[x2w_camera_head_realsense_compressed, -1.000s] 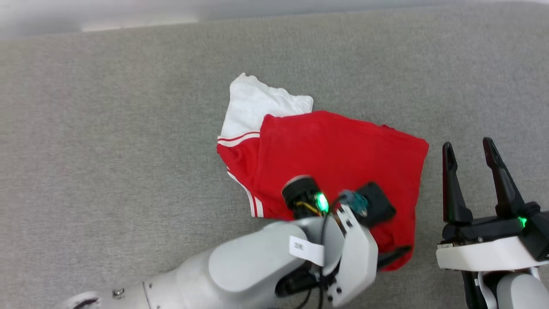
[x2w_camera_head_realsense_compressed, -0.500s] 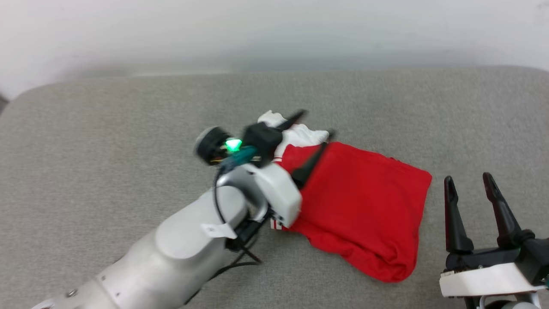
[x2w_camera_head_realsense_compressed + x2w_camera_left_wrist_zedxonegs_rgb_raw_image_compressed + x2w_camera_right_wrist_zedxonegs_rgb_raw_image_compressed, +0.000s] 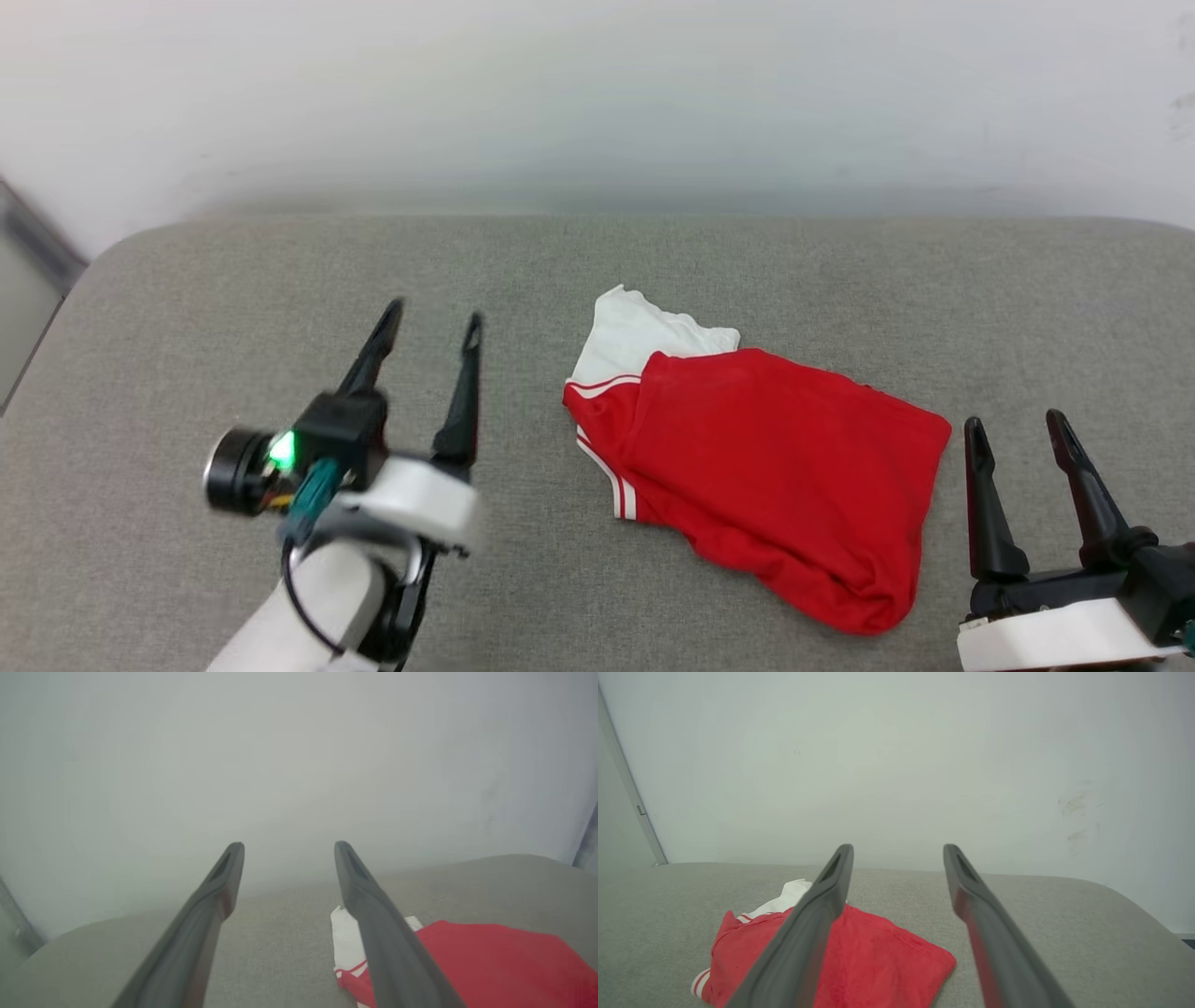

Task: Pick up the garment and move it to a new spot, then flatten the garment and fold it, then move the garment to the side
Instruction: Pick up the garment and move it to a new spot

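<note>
Head view: the garment (image 3: pixel 775 467) lies folded on the cushion (image 3: pixel 233 308), well to the right of the left gripper (image 3: pixel 435 313) and just left of the right gripper (image 3: pixel 1015 420). Both sets of jaws stand wide open and empty.

Left wrist view: the garment sits low, right of the jaws, partly behind one finger.

Right wrist view: it lies below and left of the jaws.

Moving it aside probably needs each gripper to pinch all the layers at opposite edges and lift together, so the fold holds.
</note>
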Motion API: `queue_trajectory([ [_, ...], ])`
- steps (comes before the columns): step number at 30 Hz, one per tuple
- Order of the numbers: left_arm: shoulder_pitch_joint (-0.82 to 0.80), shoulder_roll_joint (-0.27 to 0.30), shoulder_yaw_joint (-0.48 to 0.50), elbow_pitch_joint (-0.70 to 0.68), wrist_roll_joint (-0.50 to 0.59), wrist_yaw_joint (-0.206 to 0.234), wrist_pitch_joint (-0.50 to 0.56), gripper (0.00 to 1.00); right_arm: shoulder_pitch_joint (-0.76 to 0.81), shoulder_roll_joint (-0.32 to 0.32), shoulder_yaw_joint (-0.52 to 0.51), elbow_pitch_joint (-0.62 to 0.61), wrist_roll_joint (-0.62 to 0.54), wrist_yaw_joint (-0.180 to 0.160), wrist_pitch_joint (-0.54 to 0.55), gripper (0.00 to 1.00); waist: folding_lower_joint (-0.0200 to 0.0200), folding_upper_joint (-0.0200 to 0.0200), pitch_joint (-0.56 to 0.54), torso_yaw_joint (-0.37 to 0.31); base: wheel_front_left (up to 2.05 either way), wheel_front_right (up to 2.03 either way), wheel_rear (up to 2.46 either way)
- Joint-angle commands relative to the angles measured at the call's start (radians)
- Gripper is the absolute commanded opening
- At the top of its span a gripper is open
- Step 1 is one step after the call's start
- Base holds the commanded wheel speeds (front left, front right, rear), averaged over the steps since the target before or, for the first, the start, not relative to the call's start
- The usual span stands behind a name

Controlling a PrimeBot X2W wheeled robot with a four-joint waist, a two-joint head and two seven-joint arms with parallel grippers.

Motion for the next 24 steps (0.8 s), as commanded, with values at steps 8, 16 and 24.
queue_trajectory([
  [8,0.245,-0.039,0.175,-0.073,0.131,-0.017,-0.002,1.00,0.029,0.003,0.000,0.015,0.024,0.000,-0.002,1.00,0.0001,0.0000,-0.021,0.004,0.00,0.00,0.00],
  [16,0.392,-0.128,0.296,-0.100,0.249,-0.069,-0.003,1.00,0.057,0.003,0.007,0.061,0.060,0.000,-0.002,1.00,0.0001,0.0000,-0.028,0.000,0.00,0.00,0.00],
  [24,0.447,-0.209,0.388,-0.090,0.324,-0.136,-0.003,1.00,0.086,0.003,0.010,0.076,0.071,0.000,-0.002,1.00,0.0001,0.0000,-0.035,-0.002,0.00,0.00,0.00],
])
